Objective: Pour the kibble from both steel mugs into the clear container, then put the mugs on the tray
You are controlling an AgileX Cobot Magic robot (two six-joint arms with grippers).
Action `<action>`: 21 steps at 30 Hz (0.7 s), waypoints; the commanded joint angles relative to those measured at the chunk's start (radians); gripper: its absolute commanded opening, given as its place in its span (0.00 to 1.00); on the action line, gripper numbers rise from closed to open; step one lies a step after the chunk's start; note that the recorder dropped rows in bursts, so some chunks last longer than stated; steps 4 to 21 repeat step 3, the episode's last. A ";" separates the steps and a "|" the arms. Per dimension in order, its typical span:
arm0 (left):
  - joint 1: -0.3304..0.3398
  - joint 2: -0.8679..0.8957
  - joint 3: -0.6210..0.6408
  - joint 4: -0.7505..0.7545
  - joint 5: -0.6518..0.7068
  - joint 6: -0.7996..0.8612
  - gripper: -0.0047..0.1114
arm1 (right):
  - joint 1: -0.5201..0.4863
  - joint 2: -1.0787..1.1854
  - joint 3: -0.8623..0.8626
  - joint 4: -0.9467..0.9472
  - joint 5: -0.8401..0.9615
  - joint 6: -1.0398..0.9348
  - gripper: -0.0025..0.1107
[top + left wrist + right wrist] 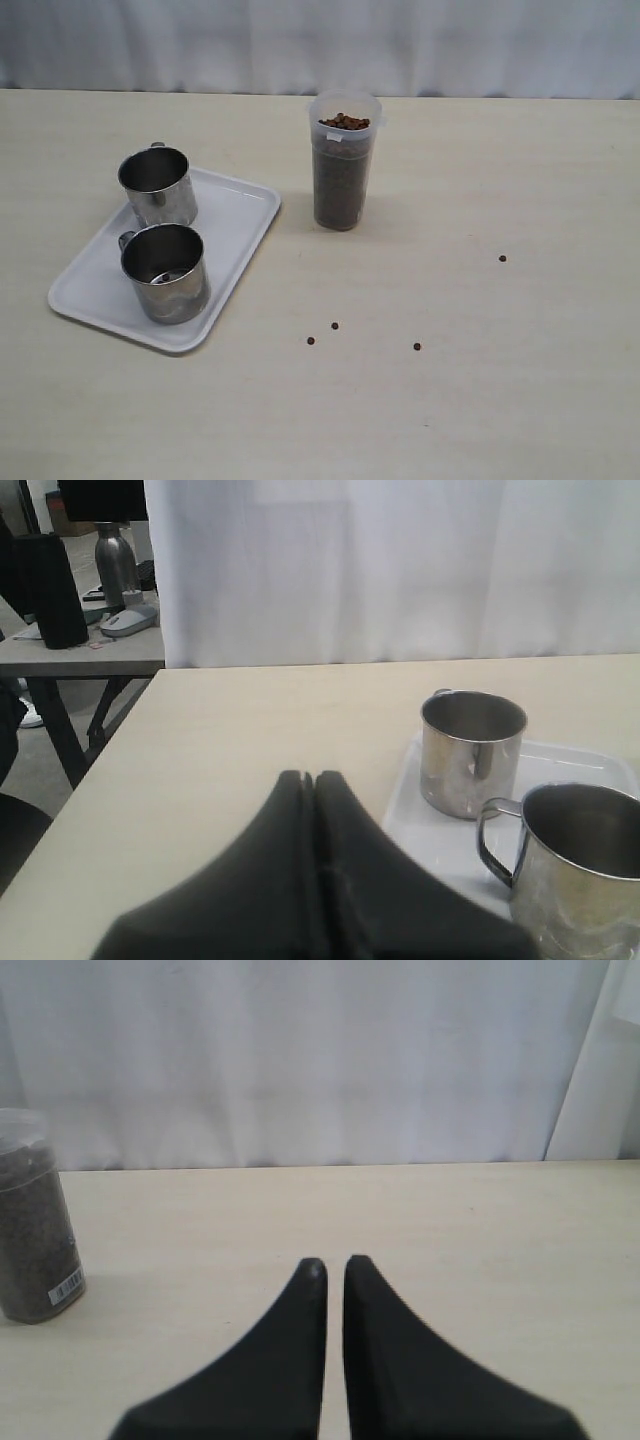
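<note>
Kibble (pixel 35 1230) is held in the clear container (pixel 22 1128) ahead of the right gripper (pixel 333 1265); the steel mugs (pixel 472 750) are set on the tray (pixel 440 835) beside the left gripper (pixel 305 778). Both grippers are empty, the left pressed together, the right just short of it: task apparently done.

Left wrist view: near-end mug (pixel 580 870) on the tray (pixel 435 850) cropped by frame edge, tray cropped too. Left gripper (pixel 312 776) base blurred and cropped. Right wrist view: clear container (pixel 35 1230) cropped at edge. Exterior: far-end mug (pixel 158 185) handle (pixel 157 146) mostly hidden. Dark bit (pixel 165 277) inside near-end mug is unclear.
</note>
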 commanded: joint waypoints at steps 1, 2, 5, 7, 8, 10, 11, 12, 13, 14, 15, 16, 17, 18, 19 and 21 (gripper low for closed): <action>-0.002 -0.002 0.003 -0.003 -0.006 -0.002 0.04 | 0.003 -0.003 0.003 -0.006 0.000 -0.010 0.06; -0.002 -0.002 0.003 -0.003 -0.002 -0.002 0.04 | 0.003 -0.003 0.003 -0.006 0.000 -0.010 0.06; -0.002 -0.002 0.003 -0.003 -0.005 -0.002 0.04 | 0.003 -0.003 0.003 -0.006 0.000 -0.010 0.06; -0.002 -0.002 0.003 -0.003 -0.005 -0.002 0.04 | 0.003 -0.003 0.003 -0.006 0.000 -0.010 0.06; -0.002 -0.002 0.003 -0.003 -0.005 -0.002 0.04 | 0.003 -0.003 0.003 -0.006 0.000 -0.010 0.06; -0.002 -0.002 0.003 -0.003 -0.005 -0.002 0.04 | 0.003 -0.003 0.003 -0.006 0.000 -0.010 0.06; -0.002 -0.002 0.003 -0.003 -0.005 -0.002 0.04 | 0.003 -0.003 0.003 -0.006 0.000 -0.010 0.06; -0.002 -0.002 0.003 -0.003 -0.005 -0.002 0.04 | 0.003 -0.003 0.003 -0.006 0.000 -0.010 0.06; -0.002 -0.002 0.003 -0.003 -0.005 -0.002 0.04 | 0.003 -0.003 0.003 -0.006 0.000 -0.010 0.06; -0.002 -0.002 0.003 -0.003 -0.005 -0.002 0.04 | 0.003 -0.003 0.003 -0.006 0.000 -0.010 0.06; -0.002 -0.002 0.003 -0.003 -0.005 -0.002 0.04 | 0.003 -0.003 0.003 -0.006 0.000 -0.010 0.06; -0.002 -0.002 0.003 -0.003 -0.005 -0.002 0.04 | 0.003 -0.003 0.003 -0.006 0.000 -0.010 0.06; -0.002 -0.002 0.003 -0.003 -0.005 -0.002 0.04 | 0.003 -0.003 0.003 -0.006 0.000 -0.010 0.06; -0.002 -0.002 0.003 -0.003 -0.005 -0.002 0.04 | 0.003 -0.003 0.003 -0.006 0.000 -0.010 0.06; -0.002 -0.002 0.003 -0.003 -0.005 -0.002 0.04 | 0.003 -0.003 0.003 -0.006 0.000 -0.010 0.06; -0.002 -0.002 0.003 -0.003 -0.005 -0.002 0.04 | 0.003 -0.003 0.003 -0.006 0.000 -0.010 0.06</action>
